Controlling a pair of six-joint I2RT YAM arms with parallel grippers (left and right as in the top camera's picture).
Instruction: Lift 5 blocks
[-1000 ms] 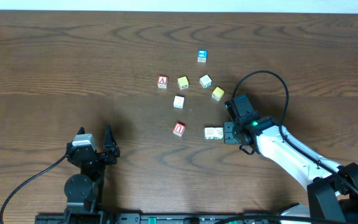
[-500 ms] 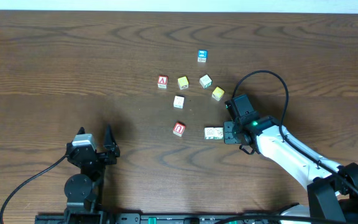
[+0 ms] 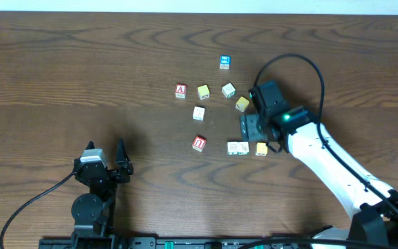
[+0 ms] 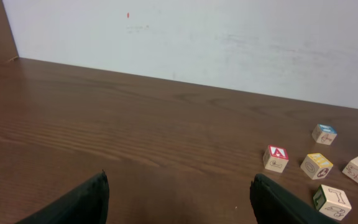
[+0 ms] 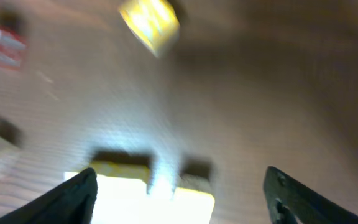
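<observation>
Ten little wooden blocks sit on the brown table (image 3: 61, 62). The red block (image 3: 198, 143) has a white letter on top that looks like a U. To its right there is a short row. First come the two cream blocks (image 3: 235, 148), pressed side by side. Then comes the lower yellow block (image 3: 261, 149), just beside them. The upper yellow block (image 3: 242, 104) sits farther back and is turned a bit crooked.

The other blocks lie behind these (a red A block (image 3: 180, 90) and a blue block (image 3: 224, 62) are two of them).

The right gripper (image 3: 249, 126) hangs between the upper yellow block and the short row. It is just beside the upper yellow block, but from above I cannot tell if it touches it. Its own camera is very blurry. Even so, its two dark fingers (image 5: 73, 193) stand wide apart there, and nothing is pinched between them.

The left gripper (image 4: 179, 193) is at the near left of the table, well apart from all the blocks. Its fingers are spread wide too, and it holds nothing.
</observation>
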